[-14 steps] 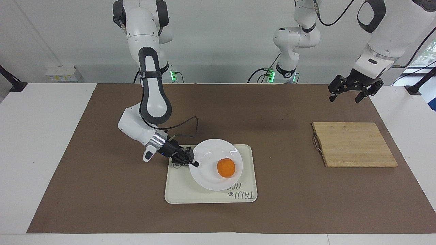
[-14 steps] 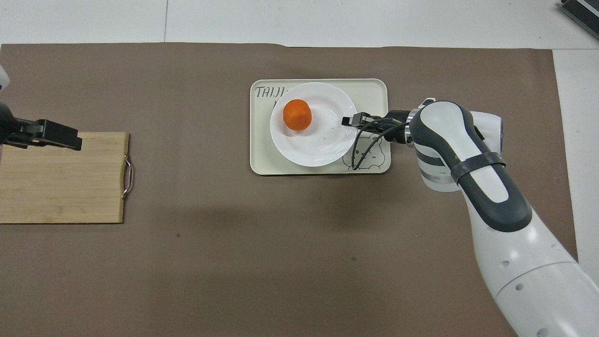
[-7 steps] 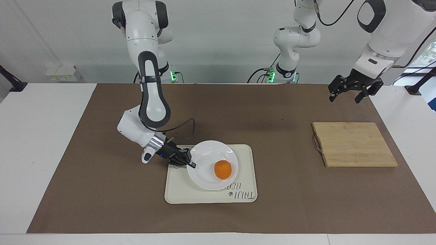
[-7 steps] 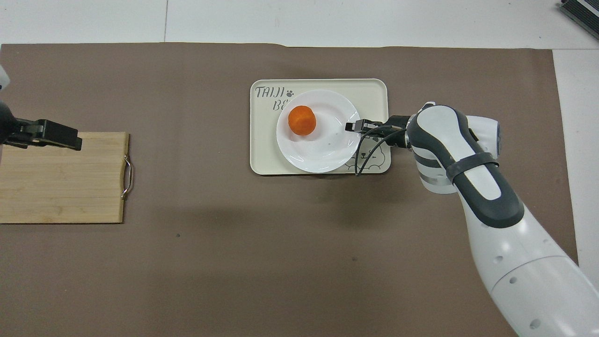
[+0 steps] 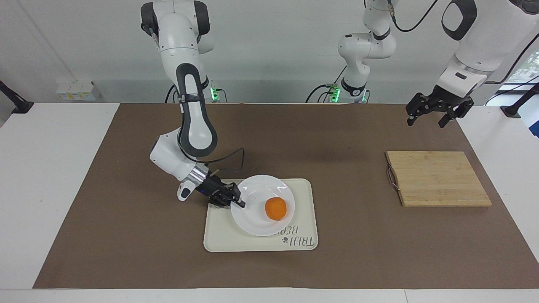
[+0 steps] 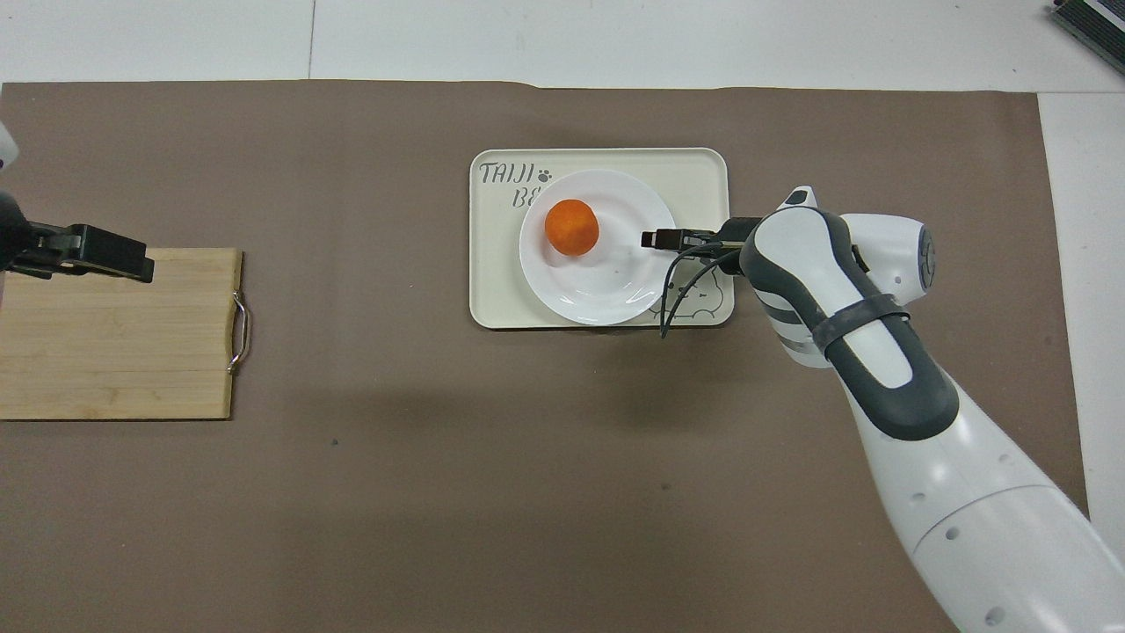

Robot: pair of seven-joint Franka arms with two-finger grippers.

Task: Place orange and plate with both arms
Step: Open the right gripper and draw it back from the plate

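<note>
The white plate (image 5: 257, 214) (image 6: 606, 281) lies on the cream tray (image 5: 219, 235) (image 6: 492, 290) in the middle of the table. On the plate rests the orange (image 5: 276, 209) (image 6: 571, 227). My right gripper (image 5: 237, 202) (image 6: 655, 238) is low at the plate's rim, on the edge toward the right arm's end of the table. Whether it still grips the rim I cannot make out. My left gripper (image 5: 427, 119) (image 6: 141, 262) hangs open and holds nothing, high over the wooden board's end of the table; that arm waits.
A bamboo cutting board (image 5: 438, 179) (image 6: 114, 334) with a metal handle lies toward the left arm's end of the table. A brown mat (image 5: 126, 235) covers the tabletop. The left arm's base stands at the robots' side.
The plate with the orange has come down from a raised, tilted pose and now lies flat on the tray. The right arm's forearm has swung a little. The left arm has not moved.
</note>
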